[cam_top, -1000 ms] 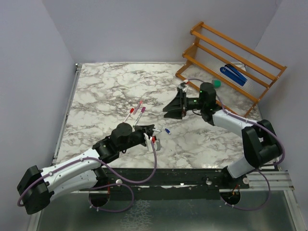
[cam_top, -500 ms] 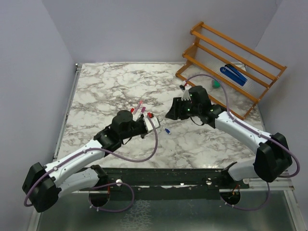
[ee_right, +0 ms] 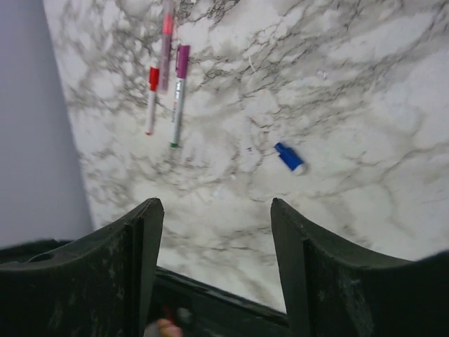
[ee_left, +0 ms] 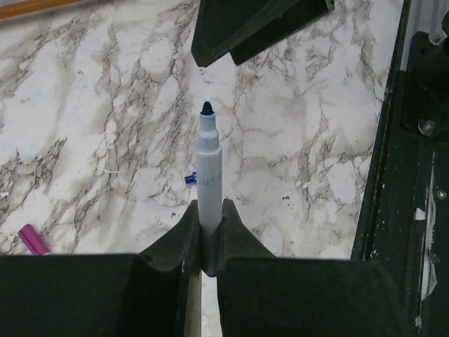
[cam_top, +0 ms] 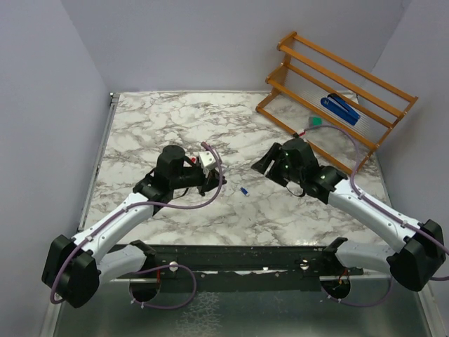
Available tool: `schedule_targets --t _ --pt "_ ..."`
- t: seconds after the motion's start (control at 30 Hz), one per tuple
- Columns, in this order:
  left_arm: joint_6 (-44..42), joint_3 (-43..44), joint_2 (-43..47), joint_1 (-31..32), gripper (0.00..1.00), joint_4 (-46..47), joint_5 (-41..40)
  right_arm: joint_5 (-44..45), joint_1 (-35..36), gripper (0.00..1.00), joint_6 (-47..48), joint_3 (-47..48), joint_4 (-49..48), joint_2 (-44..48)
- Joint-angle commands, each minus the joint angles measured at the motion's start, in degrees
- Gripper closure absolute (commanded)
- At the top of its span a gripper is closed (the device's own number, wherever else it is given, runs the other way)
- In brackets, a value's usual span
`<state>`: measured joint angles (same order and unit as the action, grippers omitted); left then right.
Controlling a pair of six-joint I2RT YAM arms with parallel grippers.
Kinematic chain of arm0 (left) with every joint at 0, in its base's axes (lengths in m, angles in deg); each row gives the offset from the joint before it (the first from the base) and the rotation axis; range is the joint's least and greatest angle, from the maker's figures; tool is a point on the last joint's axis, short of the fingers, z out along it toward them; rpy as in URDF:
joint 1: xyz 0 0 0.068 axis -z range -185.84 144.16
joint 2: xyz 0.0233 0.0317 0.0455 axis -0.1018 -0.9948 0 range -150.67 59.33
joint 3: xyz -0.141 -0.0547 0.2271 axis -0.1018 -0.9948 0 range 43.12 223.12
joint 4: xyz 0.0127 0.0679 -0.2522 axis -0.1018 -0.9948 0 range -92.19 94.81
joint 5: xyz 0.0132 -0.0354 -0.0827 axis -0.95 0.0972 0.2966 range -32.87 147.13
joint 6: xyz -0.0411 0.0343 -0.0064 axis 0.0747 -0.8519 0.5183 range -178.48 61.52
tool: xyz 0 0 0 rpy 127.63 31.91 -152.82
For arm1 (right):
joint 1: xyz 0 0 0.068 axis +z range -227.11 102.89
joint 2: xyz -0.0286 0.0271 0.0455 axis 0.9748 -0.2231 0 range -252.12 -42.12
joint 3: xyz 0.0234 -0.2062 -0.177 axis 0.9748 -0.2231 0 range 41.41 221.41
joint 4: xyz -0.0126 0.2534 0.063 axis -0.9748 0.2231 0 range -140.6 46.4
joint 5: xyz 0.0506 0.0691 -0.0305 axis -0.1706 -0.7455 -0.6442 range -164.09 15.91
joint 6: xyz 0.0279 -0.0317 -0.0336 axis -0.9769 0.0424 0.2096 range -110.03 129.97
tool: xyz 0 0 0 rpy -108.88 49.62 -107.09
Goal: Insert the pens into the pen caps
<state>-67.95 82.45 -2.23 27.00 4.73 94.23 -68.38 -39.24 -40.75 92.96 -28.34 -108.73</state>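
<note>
Firstly, from the top camera, the left fingers (cam_top: 209, 177) and the right fingers (cam_top: 261, 163) face each other over the middle of the marble bench (cam_top: 140, 119), near but apart. A small blue cap (cam_top: 244, 191) lies on the bench between them. An orange rack (cam_top: 365, 105) stands at the far right corner with a blue stapler (cam_top: 340, 109) on it and a green block (cam_top: 316, 121) by its lower rail.

Next, from the left wrist camera, the left fingers (ee_left: 209, 214) are clamped on a grey-white pen (ee_left: 208, 168). Its uncapped blue tip points toward the dark right fingers (ee_left: 252, 28) without touching them. The blue cap (ee_left: 189, 178) lies on the bench just left of the pen barrel.

Lastly, from the right wrist camera, the right fingers (ee_right: 216, 210) stand wide apart and hold nothing. Beyond them the blue cap (ee_right: 288, 157) lies alone, and three more pens (ee_right: 177, 105) with red, pink and purple ends lie close together farther away
</note>
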Motion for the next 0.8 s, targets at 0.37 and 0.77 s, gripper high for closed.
schedule_targets --t 0.37,0.77 --pt "4.89 2.30 9.64 -0.58 1.00 0.51 -0.53 -6.60 1.99 0.37 -68.76 3.29 -0.13 -21.78" --pt "2.58 2.24 9.49 0.92 1.00 -2.26 -4.77 -5.93 4.26 0.55 -75.55 2.12 3.07 -26.82"
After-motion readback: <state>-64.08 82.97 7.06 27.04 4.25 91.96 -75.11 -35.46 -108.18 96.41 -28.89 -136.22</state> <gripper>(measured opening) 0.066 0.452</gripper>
